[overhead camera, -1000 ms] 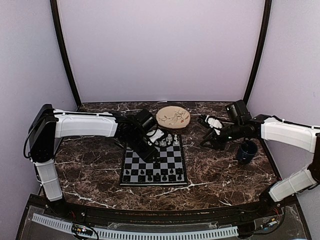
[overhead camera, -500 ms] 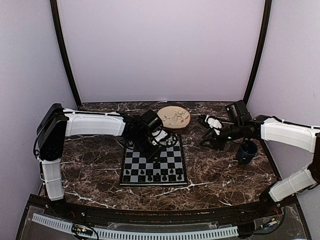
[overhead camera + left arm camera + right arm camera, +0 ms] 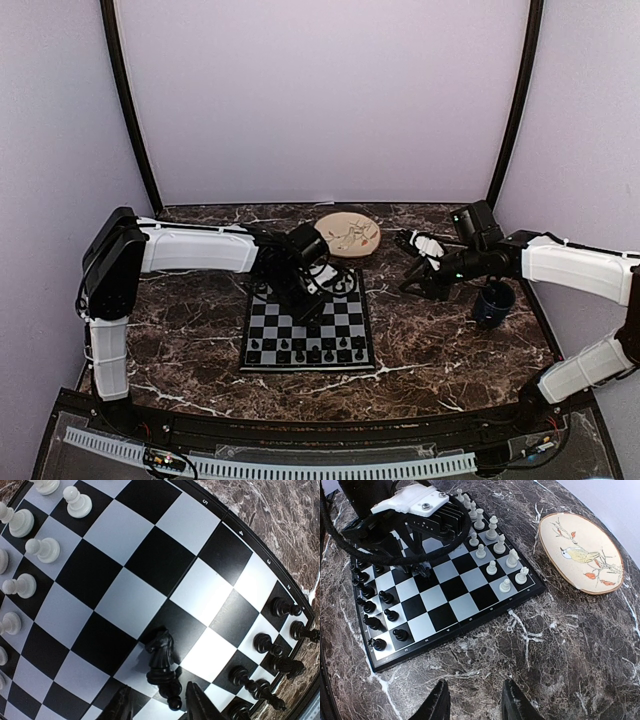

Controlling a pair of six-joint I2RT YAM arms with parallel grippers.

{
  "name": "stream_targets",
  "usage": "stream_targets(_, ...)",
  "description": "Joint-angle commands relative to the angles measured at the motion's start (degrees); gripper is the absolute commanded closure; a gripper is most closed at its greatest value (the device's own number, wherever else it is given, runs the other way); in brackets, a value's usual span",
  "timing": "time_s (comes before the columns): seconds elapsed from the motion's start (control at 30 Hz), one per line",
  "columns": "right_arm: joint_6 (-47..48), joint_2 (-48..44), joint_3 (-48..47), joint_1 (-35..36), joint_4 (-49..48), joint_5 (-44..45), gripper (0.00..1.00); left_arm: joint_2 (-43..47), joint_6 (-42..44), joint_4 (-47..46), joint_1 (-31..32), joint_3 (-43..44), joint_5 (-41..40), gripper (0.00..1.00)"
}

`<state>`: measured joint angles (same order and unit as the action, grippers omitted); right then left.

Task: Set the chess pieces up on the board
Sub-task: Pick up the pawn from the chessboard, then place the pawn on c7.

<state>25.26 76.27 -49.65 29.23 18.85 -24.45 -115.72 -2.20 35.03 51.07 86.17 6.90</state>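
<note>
The board (image 3: 300, 335) lies in the middle of the table. Black chess pieces (image 3: 305, 350) line its near side and white chess pieces (image 3: 345, 280) its far side. My left gripper (image 3: 308, 300) hangs low over the board's middle. In the left wrist view a black knight (image 3: 160, 662) sits on the board (image 3: 125, 605) between the tips of the left gripper (image 3: 158, 685). Its fingers (image 3: 197, 702) stand apart from the knight, so the gripper is open. My right gripper (image 3: 475, 680) is open and empty above bare marble right of the board (image 3: 455, 605).
A round beige plate with a bird picture (image 3: 346, 234) lies behind the board, also in the right wrist view (image 3: 582, 552). A dark blue mug (image 3: 493, 302) stands under the right forearm. Curved black posts frame the back corners.
The left arm has stretched further over the board, its shoulder and elbow swinging right and the gripper sinking slightly toward the board. The right arm has not moved.
</note>
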Motion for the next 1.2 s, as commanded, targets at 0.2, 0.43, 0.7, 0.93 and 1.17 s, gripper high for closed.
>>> stream_targets(0.2,0.83,0.64,0.31,-0.24,-1.11,-0.71,0.64,0.36,-0.14,4.37,0.35,0.85,0.14,0.76)
stream_targets(0.43,1.00,0.64,0.35,-0.23,-1.10,-0.69,0.64,0.29,-0.05,3.88,0.35,0.50,0.72,0.87)
stream_targets(0.7,0.94,0.46,0.46,-0.26,-1.10,-0.38,0.64,1.59,0.56,5.23,0.35,0.44,-0.03,1.00)
stream_targets(0.93,0.98,0.46,0.40,-0.23,-1.12,-0.51,0.64,6.80,4.45,4.02,0.89,-3.67,4.43,1.00)
stream_targets(1.17,1.06,0.63,0.31,-0.23,-0.95,-0.68,0.64,7.60,5.97,3.58,1.90,-5.20,8.31,1.00)
